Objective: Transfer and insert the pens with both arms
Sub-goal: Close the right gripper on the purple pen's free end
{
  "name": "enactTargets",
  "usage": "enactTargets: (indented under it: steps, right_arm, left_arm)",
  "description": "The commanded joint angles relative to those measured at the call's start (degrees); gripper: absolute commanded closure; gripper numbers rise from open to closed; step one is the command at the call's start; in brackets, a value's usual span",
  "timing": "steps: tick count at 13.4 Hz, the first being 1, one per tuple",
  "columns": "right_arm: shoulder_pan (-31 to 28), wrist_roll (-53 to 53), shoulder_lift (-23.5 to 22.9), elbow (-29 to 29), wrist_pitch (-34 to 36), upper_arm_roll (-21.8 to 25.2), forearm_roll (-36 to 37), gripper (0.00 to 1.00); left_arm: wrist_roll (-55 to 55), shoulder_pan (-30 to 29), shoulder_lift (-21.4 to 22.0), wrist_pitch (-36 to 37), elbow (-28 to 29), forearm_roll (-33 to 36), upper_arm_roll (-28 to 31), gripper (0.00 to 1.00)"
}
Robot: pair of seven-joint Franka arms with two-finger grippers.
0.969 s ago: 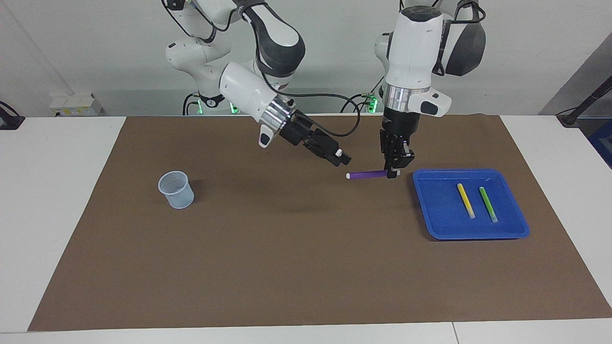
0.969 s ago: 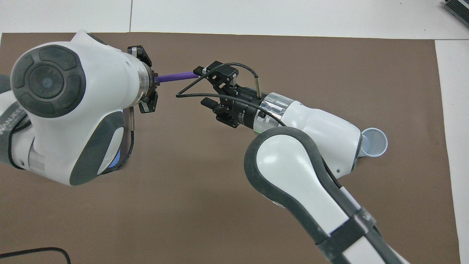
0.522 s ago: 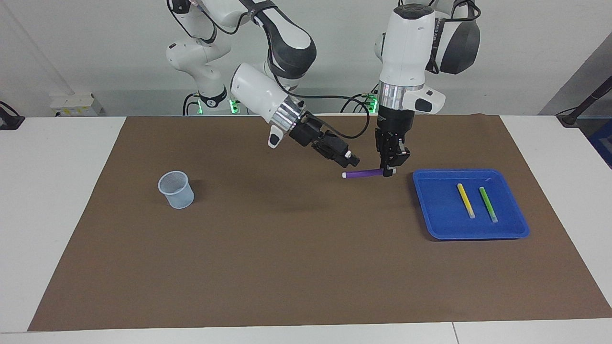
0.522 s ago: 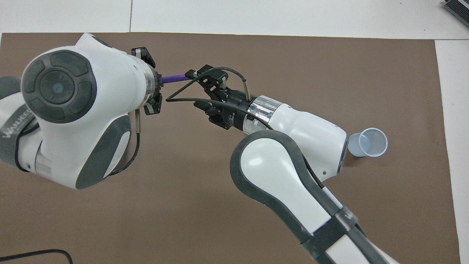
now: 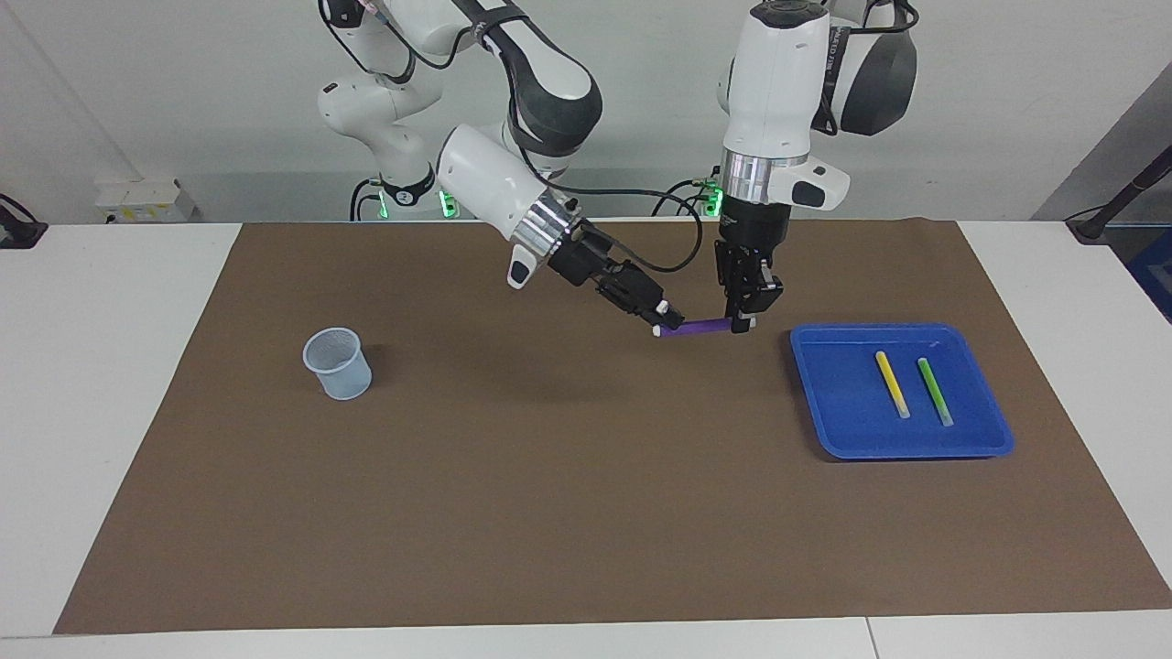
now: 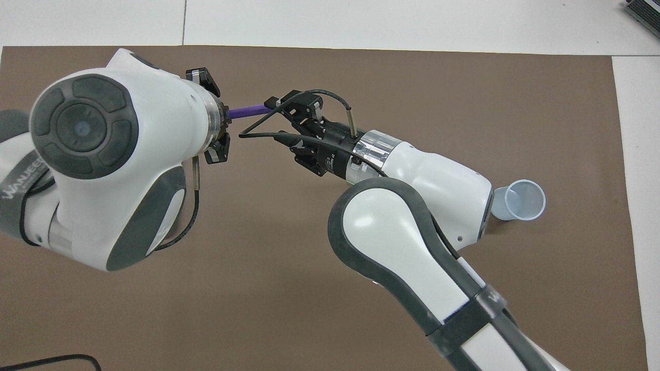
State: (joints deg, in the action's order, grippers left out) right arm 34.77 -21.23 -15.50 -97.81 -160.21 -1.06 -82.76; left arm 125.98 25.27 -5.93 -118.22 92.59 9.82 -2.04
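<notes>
Facing view: left gripper (image 5: 743, 322) clamps one end of the level purple pen (image 5: 698, 328) above the mat, its capped end reaching the right gripper (image 5: 667, 320), whose finger gap cannot be told.

Handover point partly masked in both views

In the overhead view the left arm's wrist housing (image 6: 103, 165) covers part of its own fingers, the end of the purple pen (image 6: 248, 110) they pinch, and the blue tray (image 5: 902, 446) with the yellow pen (image 5: 891, 383) and green pen (image 5: 935, 391); only the pen's middle shows between the two grippers. There the right gripper (image 6: 281, 111) hides the pen's cap end, and its cable loops across its fingers. In the facing view the right gripper (image 5: 671, 320) sits at the cap end, but whether its fingertips already touch the pen is too small to tell. The right arm's forearm overlaps the cup's (image 6: 521, 200) edge.
</notes>
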Motion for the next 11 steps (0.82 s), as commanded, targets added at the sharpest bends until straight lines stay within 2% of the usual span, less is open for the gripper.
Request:
enactTargets:
  steps: [1,4,7,11]
  right_arm:
    - [-0.9,0.5,-1.7,2.9,-0.6,-0.5,1.3,0.42]
    - [-0.9,0.5,-1.7,3.0,-0.6,-0.6,1.2,0.49]
    - [-0.9,0.6,-1.7,3.0,-0.6,-0.5,1.2,0.66]
    - [-0.9,0.6,-1.7,3.0,-0.6,-0.5,1.3,0.78]
  left_arm:
    - [1.5,1.1,2.1,1.1,1.9,1.3,0.7,1.00]
    - [1.6,1.1,2.1,1.2,1.9,1.3,0.7,1.00]
    - [1.7,1.1,2.1,1.1,1.9,1.3,0.7,1.00]
    - [1.7,1.1,2.1,1.2,1.8,1.3,0.7,1.00]
